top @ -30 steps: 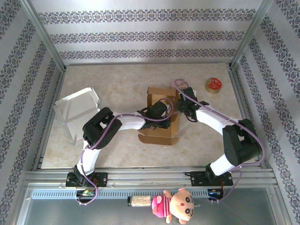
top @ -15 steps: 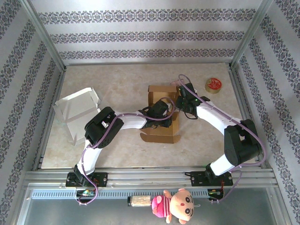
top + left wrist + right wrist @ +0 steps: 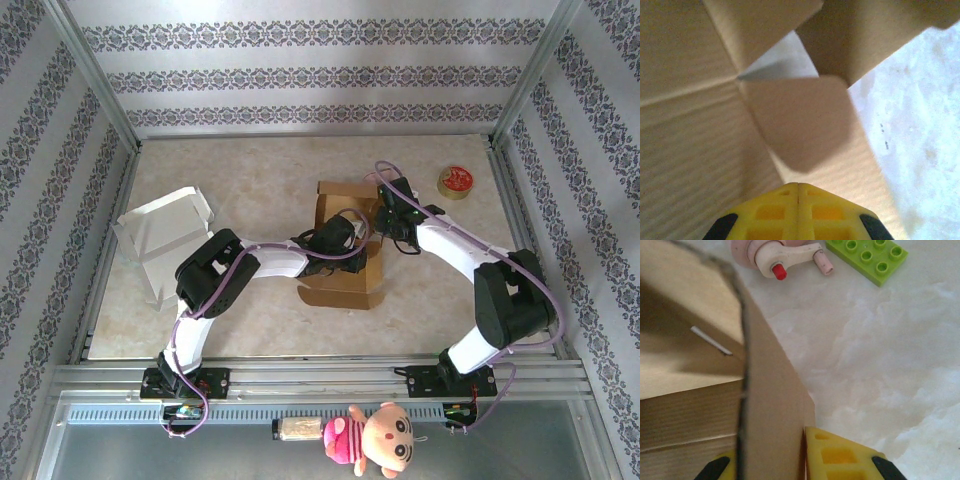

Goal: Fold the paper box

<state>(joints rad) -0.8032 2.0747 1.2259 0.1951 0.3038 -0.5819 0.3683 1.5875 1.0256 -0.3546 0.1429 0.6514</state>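
Bright, even light; wrist cams blurry close-up.

- White carton [image 3: 160, 235]: bench [image 3: 260, 170], left side.
- Red disc [image 3: 456, 181]: bench, far right corner.
- Doll [image 3: 375, 435]: lying on the front rail.
- Green brick [image 3: 871, 257]: near a pink toy [image 3: 775, 255] with a red tip, not touching it.

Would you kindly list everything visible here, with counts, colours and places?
brown box: one, cardboard brown, table centre
white box: one, white, table's left side
round object: one, red, far right corner
green brick: one, green, on the table
pink toy: one, pink-white, beside green brick
doll: one, pink, near rail
table: one, beige, under everything
left arm: one, white-black, jaws shut inside brown box
right arm: one, white-black, jaws clamped on brown box wall
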